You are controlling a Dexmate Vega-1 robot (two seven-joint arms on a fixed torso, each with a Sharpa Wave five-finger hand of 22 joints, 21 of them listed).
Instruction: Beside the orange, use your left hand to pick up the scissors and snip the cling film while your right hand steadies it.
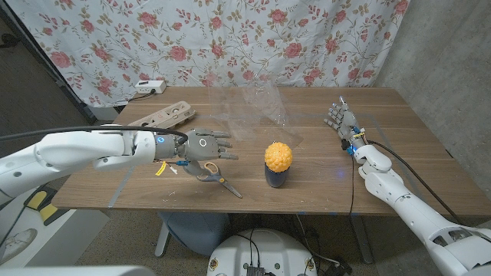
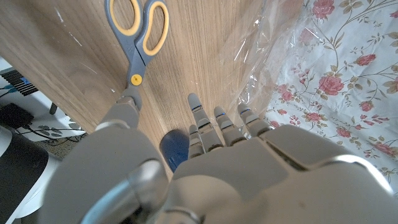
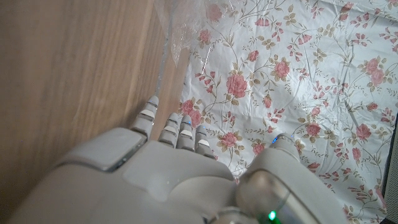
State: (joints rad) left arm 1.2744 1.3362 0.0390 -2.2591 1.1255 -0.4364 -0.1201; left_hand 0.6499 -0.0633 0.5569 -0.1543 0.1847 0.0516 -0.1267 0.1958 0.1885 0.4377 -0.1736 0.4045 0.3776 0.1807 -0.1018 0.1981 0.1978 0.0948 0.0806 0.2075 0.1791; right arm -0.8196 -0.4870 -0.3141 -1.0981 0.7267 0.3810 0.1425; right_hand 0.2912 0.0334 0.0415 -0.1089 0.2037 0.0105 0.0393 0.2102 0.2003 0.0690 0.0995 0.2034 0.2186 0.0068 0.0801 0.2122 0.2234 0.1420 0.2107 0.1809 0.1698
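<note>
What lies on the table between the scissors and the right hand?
In the head view, the orange on its dark stand lies between the scissors and the right hand; otherwise bare wood.

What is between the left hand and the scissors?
Nothing visible. The left hand is open just behind the scissors, which lie free on the table. The orange stands off to the side, out of the way.

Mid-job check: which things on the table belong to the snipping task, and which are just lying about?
Job:
scissors
cling film
orange, the place marker
left robot hand
right robot hand

Lying about:
cardboard egg carton at the table's back left
white power strip behind it
</note>
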